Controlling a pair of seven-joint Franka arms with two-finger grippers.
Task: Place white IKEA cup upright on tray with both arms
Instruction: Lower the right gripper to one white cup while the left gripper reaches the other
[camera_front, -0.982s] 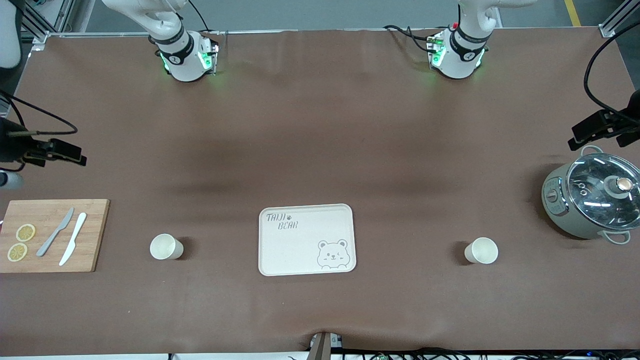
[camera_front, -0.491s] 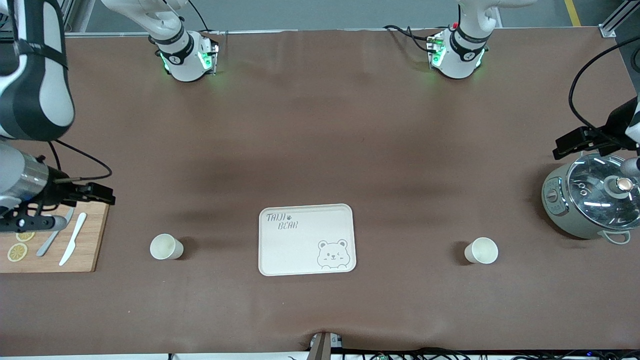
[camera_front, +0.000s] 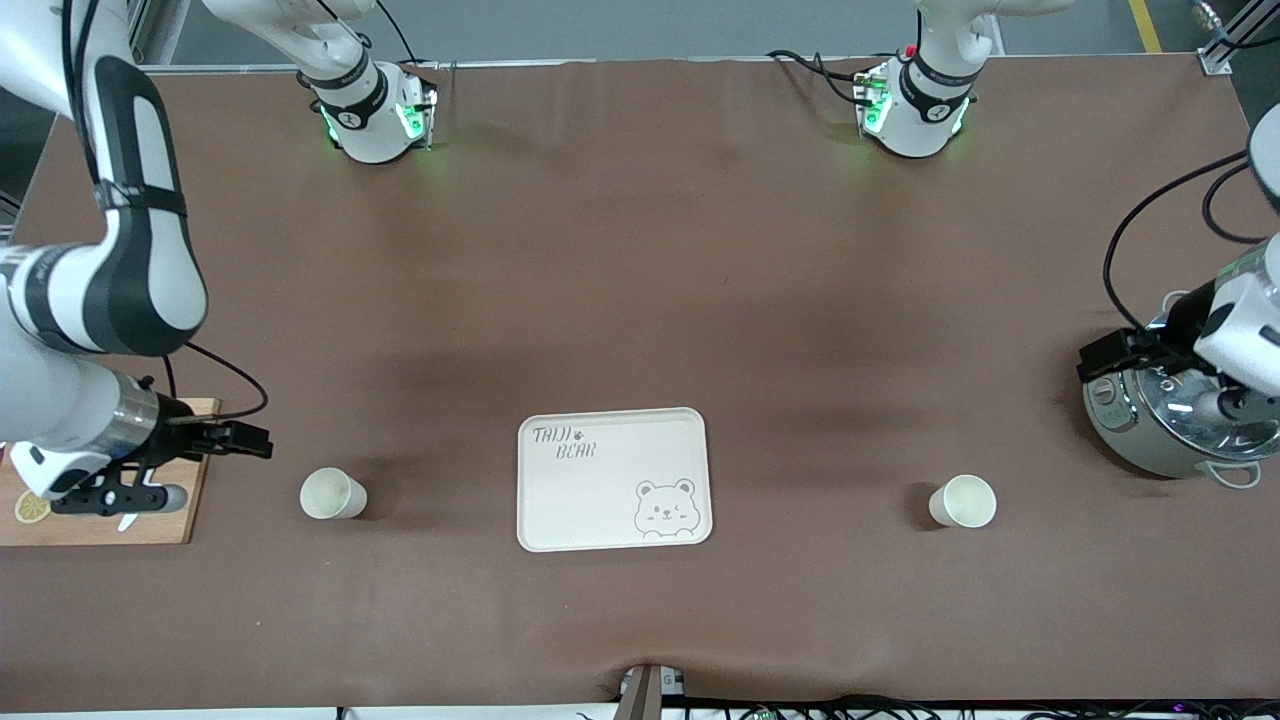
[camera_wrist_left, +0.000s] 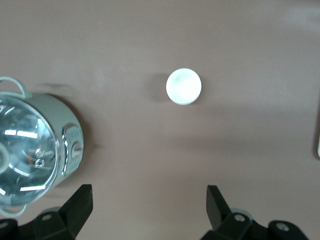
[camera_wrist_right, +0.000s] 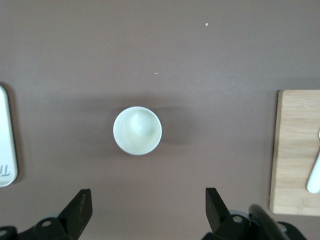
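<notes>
Two white cups stand upright on the brown table, one on each side of the cream tray (camera_front: 560, 500). One cup (camera_front: 332, 494) is toward the right arm's end and shows in the right wrist view (camera_wrist_right: 137, 130). The other cup (camera_front: 964, 501) is toward the left arm's end and shows in the left wrist view (camera_wrist_left: 183, 86). My right gripper (camera_front: 110, 497) hangs open and empty over the cutting board; it also shows in the right wrist view (camera_wrist_right: 149, 212). My left gripper (camera_front: 1232, 405) hangs open and empty over the pot; it also shows in the left wrist view (camera_wrist_left: 149, 210).
A wooden cutting board (camera_front: 170, 520) with lemon slices and knives lies at the right arm's end. A grey pot with a glass lid (camera_front: 1150, 430) stands at the left arm's end. The tray's rim shows at the edge of the right wrist view (camera_wrist_right: 6, 145).
Both arms have swung in from the table's ends and come lower. The right hand now covers the cutting board and the left hand covers the pot. Cups and tray have not moved.
</notes>
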